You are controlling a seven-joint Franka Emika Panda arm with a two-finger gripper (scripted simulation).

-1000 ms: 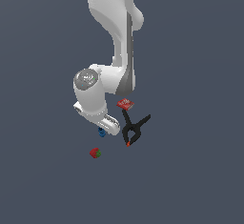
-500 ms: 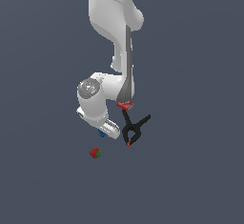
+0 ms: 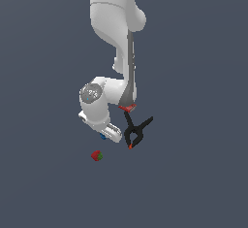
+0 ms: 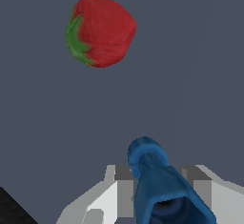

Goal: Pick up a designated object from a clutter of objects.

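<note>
I see my white Franka arm (image 3: 116,23) coming down from the top centre of the exterior frame, folding at a grey-capped joint (image 3: 91,92) left of centre. The wrist bends toward the lower middle, where the pale two-fingered gripper (image 3: 110,133) points down. In the wrist frame the grey-white fingers (image 4: 121,189) sit at the bottom edge on either side of a small bright blue bolt-like peg (image 4: 159,185); they look closed against it, though the contact is partly hidden.

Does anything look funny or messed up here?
Nothing looks broken or spilled. The blue peg sits between the end effector's fingers, the strawberry lies apart from it, and the black clamp lies beside the arm.
</note>
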